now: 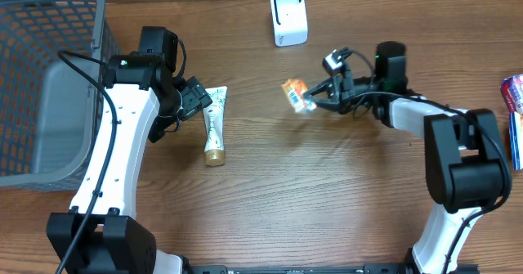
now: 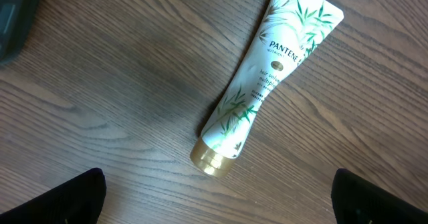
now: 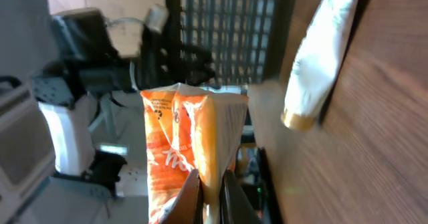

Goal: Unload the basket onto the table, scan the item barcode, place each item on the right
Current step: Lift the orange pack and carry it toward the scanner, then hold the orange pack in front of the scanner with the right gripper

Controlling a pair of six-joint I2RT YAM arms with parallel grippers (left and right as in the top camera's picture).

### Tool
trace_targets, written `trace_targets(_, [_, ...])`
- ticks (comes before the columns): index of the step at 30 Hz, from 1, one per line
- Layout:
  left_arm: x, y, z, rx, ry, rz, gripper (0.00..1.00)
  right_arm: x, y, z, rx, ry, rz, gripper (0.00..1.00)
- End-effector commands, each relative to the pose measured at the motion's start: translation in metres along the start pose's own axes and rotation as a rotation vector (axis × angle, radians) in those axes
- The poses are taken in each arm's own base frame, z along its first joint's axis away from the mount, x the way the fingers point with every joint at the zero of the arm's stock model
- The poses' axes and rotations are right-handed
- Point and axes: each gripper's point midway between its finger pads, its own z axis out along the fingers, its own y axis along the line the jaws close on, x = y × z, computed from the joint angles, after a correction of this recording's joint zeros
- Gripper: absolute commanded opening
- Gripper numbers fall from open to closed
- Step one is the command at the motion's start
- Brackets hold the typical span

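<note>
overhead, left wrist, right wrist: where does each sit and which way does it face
overhead: above the wooden table, facing straight down; left arm, right arm, grey mesh basket.
left wrist: on left arm, facing down at a white gold-capped tube; open left fingers at bottom corners.
right wrist: on right arm, facing sideways toward the basket; right fingers pinch an orange packet.
shared: the tube, in all three.

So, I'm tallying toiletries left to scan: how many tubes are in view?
1. The white tube lies flat on the table beside the open left tool. The basket could hide others.
</note>
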Motion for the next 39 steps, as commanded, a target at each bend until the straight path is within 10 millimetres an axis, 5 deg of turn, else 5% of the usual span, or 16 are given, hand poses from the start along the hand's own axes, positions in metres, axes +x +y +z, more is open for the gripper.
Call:
trace_targets(1, [-0.001,0.006,0.005,-0.023,0.005,-0.014,1.0,-0.005,0.01,-0.013,-0.01,-0.001,0.121,0.04])
trace_targets(12, [-0.001,0.006,0.005,-0.023,0.005,-0.015,1.0,-0.014,0.013,-0.034,-0.007,-0.053,0.15,0.04])
trace_targets(29, [-0.001,0.006,0.005,-0.023,0.005,-0.014,1.0,-0.037,0.006,-0.04,0.025,-0.187,0.161,0.04])
trace_targets(39, [-0.001,0.006,0.005,-0.023,0.005,-0.015,1.0,-0.07,0.049,-0.03,0.011,-0.313,-0.133,0.04])
